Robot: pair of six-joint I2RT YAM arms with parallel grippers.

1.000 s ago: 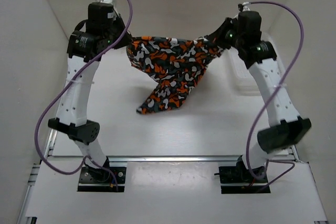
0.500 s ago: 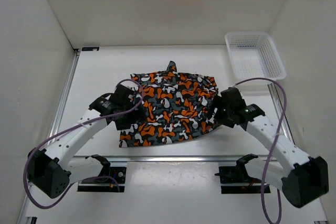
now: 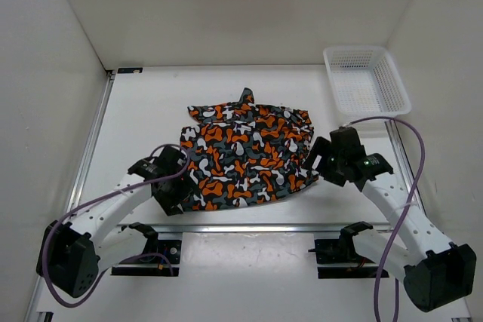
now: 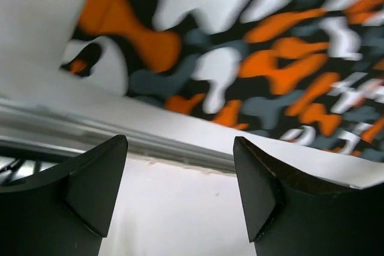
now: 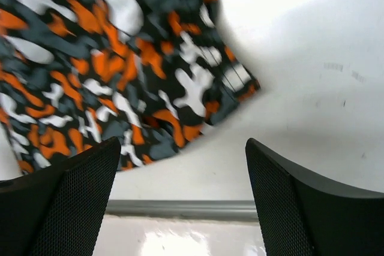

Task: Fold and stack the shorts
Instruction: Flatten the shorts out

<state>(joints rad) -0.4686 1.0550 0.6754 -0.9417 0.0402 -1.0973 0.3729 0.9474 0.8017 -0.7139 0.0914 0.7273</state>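
Note:
The shorts [image 3: 245, 156], in orange, black, grey and white camouflage, lie flat on the white table, folded over with one layer on top of another. My left gripper [image 3: 181, 186] sits low at their near-left corner, open. In the left wrist view the shorts [image 4: 252, 58] lie just beyond my left gripper [image 4: 180, 141], with only table between its fingers. My right gripper [image 3: 314, 158] stands open at the shorts' right edge. In the right wrist view the cloth [image 5: 108, 70] lies ahead and to the left of my right gripper [image 5: 183, 143], which holds nothing.
A white mesh basket [image 3: 367, 81] stands at the far right corner of the table. A metal rail [image 3: 249, 225] runs along the table's near edge, close under both grippers. White walls close in the left, right and back sides.
A second ago both grippers held the shorts stretched in the air, shut on them. The shorts now lie on the table, both grippers have opened, and the left one has drawn back toward the near edge.

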